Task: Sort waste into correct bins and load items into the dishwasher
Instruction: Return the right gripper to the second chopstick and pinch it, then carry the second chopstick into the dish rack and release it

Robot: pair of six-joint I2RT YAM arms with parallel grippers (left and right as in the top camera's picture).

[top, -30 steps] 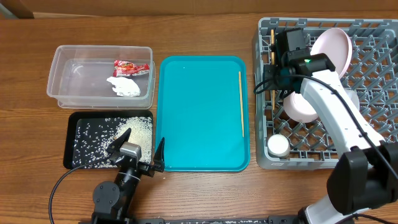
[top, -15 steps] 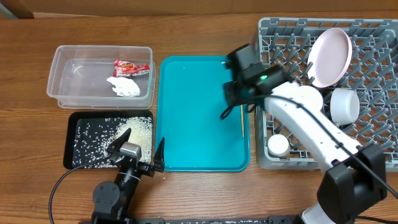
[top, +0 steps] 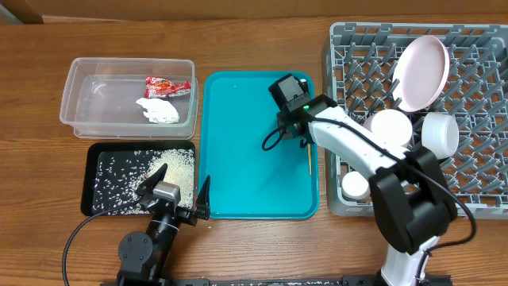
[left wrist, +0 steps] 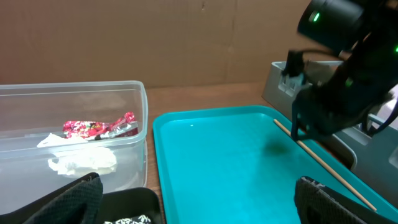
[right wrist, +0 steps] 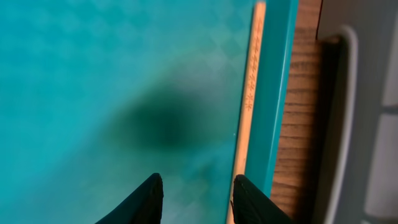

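One wooden chopstick (top: pixel 309 161) lies along the right edge of the teal tray (top: pixel 246 159). My right gripper (top: pixel 295 131) hangs over its far half, open, nothing between the fingers. In the right wrist view the chopstick (right wrist: pixel 249 106) runs under the right fingertip (right wrist: pixel 252 200). The clear tub (top: pixel 83 95) holds the red wrapper (top: pixel 167 84) and white tissue (top: pixel 159 110). Rice (top: pixel 173 168) lies mostly on the right side of the black tray (top: pixel 99 199). My left gripper (top: pixel 181 191) rests open at the table's front, between the black and teal trays. The grey dish rack (top: pixel 476 171) holds a pink plate (top: pixel 422 73).
Two white bowls (top: pixel 391 127) (top: pixel 440 133) and a small white cup (top: pixel 355 186) stand in the rack. A strip of bare wood (right wrist: pixel 298 143) separates the teal tray from the rack wall. The right arm (left wrist: pixel 342 81) looms at the tray's right side in the left wrist view.
My right arm has swung left from over the dish rack to above the teal tray's right side, and its jaws have opened wider. The left arm has not moved.
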